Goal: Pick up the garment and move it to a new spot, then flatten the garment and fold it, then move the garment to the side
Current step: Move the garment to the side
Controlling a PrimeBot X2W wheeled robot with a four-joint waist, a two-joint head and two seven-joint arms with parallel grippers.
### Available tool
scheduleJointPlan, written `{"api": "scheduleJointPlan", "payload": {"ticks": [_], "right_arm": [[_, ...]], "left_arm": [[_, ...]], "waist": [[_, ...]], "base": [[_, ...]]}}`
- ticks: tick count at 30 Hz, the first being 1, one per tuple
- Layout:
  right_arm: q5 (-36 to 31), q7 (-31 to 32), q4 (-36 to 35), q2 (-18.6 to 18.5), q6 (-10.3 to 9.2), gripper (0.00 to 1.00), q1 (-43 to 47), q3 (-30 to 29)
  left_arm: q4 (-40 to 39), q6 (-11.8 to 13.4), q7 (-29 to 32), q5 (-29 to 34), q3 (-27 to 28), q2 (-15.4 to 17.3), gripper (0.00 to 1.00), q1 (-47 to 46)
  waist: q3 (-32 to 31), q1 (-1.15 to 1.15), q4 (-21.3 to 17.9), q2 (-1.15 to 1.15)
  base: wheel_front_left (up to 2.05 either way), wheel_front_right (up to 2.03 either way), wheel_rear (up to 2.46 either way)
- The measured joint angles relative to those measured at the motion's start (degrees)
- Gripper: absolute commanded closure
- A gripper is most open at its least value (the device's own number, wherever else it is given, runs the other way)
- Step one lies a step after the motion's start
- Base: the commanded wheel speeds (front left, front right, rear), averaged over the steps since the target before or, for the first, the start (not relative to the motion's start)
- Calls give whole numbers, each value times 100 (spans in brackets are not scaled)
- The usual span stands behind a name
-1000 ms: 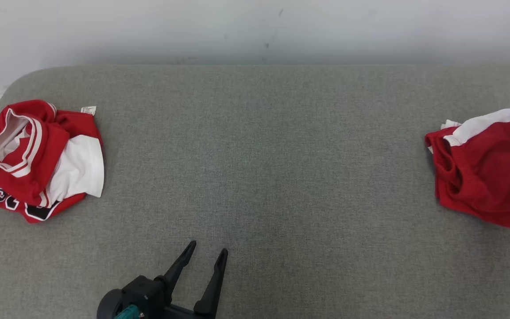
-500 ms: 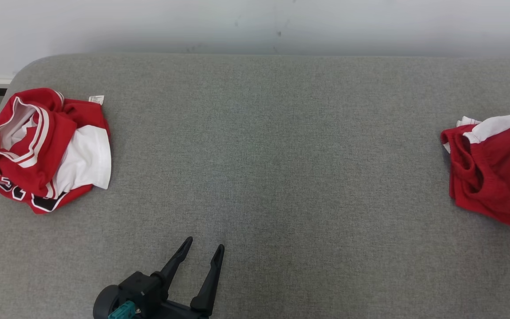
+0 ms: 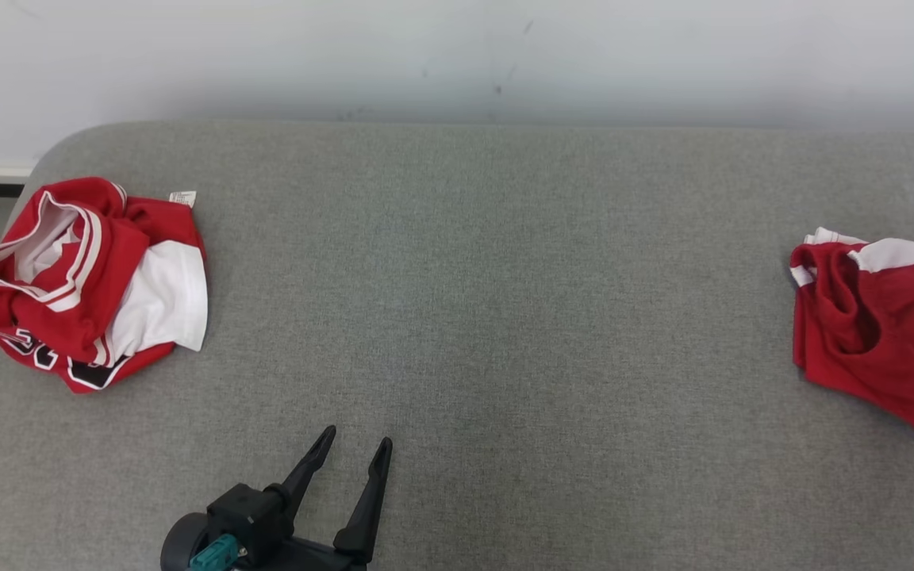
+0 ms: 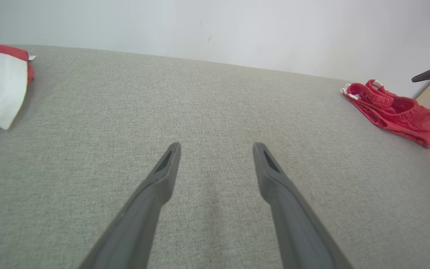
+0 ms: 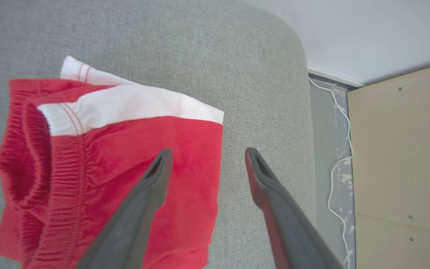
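hovering over the shorts (image 5: pixel 106 157), the right claw (image 5: pixel 208 151) has its two fingers spread apart and it grips nothing. one finger is above the red cloth and the other above the bare couch (image 3: pixel 489 277) just beside the hem. i think this is on purpose: the claw has just opened and risen a little, which suits letting go of the cloth, not a pick-up. whether the tips touch the fabric, i cannot tell.

the shorts lie bunched at the far right end of the couch, near its rounded corner. the elastic waist is turned toward the middle and a white band is on the far side.

the left claw (image 3: pixel 356 438) is also open and empty, low over the bare front middle of the couch and well apart from both garments. i judge that it waits there because the middle is the free spot where flattening could be done.

a crumpled jersey (image 3: pixel 84 277) with a small white label (image 3: pixel 184 197) sits at the far left end. between it and the shorts is wide bare grey, so nothing blocks a move toward the middle. past the right end are a white cable (image 5: pixel 336 168) on the floor and a pale panel (image 5: pixel 401 149). a pull in that direction could drop the cloth off the edge.
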Motion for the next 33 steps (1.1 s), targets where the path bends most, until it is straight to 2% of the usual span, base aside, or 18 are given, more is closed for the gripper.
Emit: {"api": "scheduleJointPlan", "payload": {"ticks": [4, 17, 24, 33], "right_arm": [[246, -399, -168, 42, 143, 0, 20, -210], [864, -2017, -823, 432, 365, 0, 762, -748], [1107, -3126, -1639, 595, 394, 0, 1705, -925], [1244, -4152, -2699, 726, 380, 0, 2909, -1035]], "left_arm": [[51, 43, -1, -14, 14, -14, 0, 20], [165, 148, -51, -67, 181, 83, 0, 391], [125, 307, -81, -236, 389, 234, 0, 861], [-24, 447, -101, -269, 570, 349, 0, 1079]], "waist": [[-164, 0, -35, 0], [-684, -1, -396, 0], [-1029, -1, -681, -1], [-1286, -1, -1067, 0]], "base": [[0, 0, 0], [0, 0, 0], [0, 0, 0], [0, 0, 0]]}}
